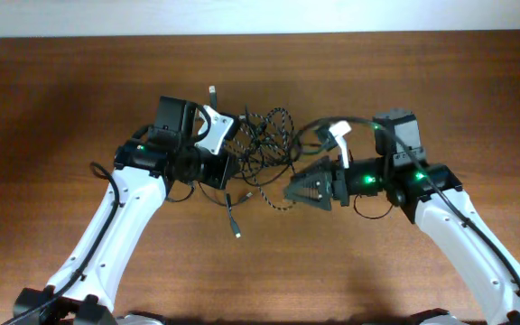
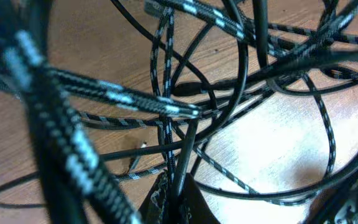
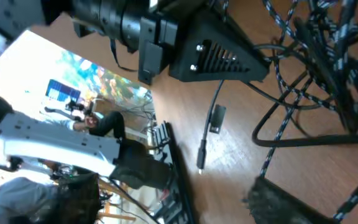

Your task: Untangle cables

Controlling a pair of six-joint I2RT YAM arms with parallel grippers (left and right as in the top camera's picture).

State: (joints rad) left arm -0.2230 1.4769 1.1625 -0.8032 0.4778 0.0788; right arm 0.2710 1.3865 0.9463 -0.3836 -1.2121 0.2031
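Your left arm reaches in from the lower left, bent at the elbow. The left gripper (image 1: 224, 171) points toward the middle of the brown wooden table (image 1: 61, 90). Your right arm comes in from the lower right, with the right gripper (image 1: 298, 190) aimed leftward at the other. The two sets of jaws sit near each other but apart. The tangled cables (image 1: 262, 144) bunch between and just beyond both jaws.

From above you cannot read either grip. Your left wrist camera fills that in. The fingertips (image 2: 160, 196) meet at the bottom of its frame with only a narrow gap, and strands of the tangle run down between them, so the left jaws are pinched on the knot. The plain black cord (image 2: 246, 68) loops just ahead of those jaws. The braided black-and-white speckled cord (image 2: 73, 155) crosses close against the lens.

Your right wrist camera shows what the others hide. It sees the left gripper's black triangular finger from the side. Just beneath that finger are a small flat plug end (image 3: 215, 118) and a slim plug end (image 3: 201, 155), on thin leads. Both blurred dark fingers (image 3: 278, 199) of the right gripper show, with cords just beside them, so you can tell that the right jaws stand wide apart.
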